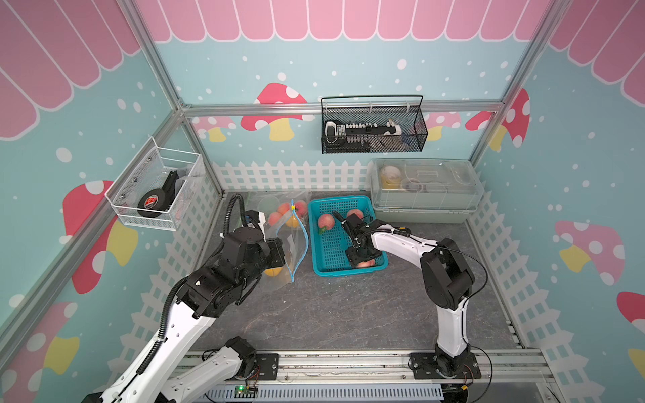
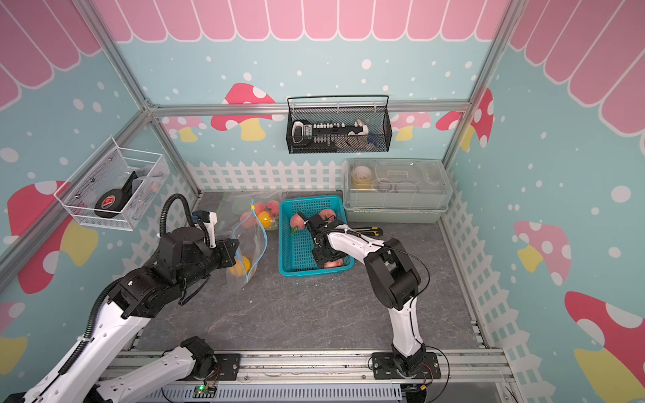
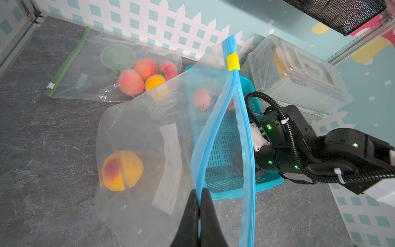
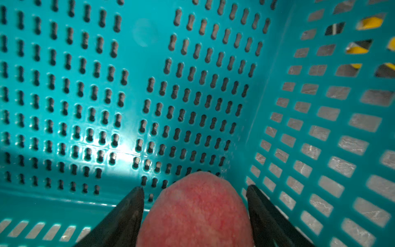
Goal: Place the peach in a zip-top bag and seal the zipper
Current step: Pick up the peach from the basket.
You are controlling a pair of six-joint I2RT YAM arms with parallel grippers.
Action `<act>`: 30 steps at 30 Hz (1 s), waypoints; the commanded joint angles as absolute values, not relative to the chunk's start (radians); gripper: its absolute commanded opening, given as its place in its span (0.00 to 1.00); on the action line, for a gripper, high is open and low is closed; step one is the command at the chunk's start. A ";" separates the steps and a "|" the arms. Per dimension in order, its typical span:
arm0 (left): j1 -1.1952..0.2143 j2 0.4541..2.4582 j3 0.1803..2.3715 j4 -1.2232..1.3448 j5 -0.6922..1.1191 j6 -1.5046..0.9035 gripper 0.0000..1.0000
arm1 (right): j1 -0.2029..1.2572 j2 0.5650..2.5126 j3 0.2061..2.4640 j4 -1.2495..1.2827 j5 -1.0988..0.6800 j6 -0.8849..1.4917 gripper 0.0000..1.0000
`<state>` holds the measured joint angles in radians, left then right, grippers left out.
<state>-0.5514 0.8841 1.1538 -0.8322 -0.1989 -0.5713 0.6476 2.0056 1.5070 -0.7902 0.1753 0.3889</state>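
Observation:
The clear zip-top bag [image 3: 149,119] with a blue zipper and yellow slider [image 3: 232,61] stands with its mouth gaping, left of the teal basket [image 1: 328,270]. A yellow-orange peach [image 3: 121,170] lies inside it. My left gripper [image 3: 199,190] is shut on one blue zipper lip; in both top views it [image 1: 284,251] holds the bag [image 2: 251,240] from the left. My right gripper [image 4: 194,187] reaches into the basket's near right corner [image 4: 320,128], open, its fingers flanking a pink-red peach [image 4: 196,213]. That peach [image 1: 366,263] shows under the gripper [image 1: 363,260].
Two more peaches [image 1: 326,221] lie at the basket's far end. A second bag with a green zipper [image 3: 85,64] holds several fruits at the back. A clear lidded box [image 1: 424,188] stands behind the basket, a yellow-black knife [image 2: 366,231] beside it. Wire baskets hang on the walls.

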 commanded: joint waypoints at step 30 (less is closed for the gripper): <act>-0.555 0.902 1.146 -0.803 -0.214 -0.575 0.00 | 0.643 1.598 1.355 -0.161 -0.249 0.464 0.57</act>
<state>-0.5514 0.8967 1.1522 -0.8242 -0.2062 -0.5720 0.6476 1.6382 1.3602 -0.2825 -0.1543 0.4355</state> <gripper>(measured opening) 0.056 0.643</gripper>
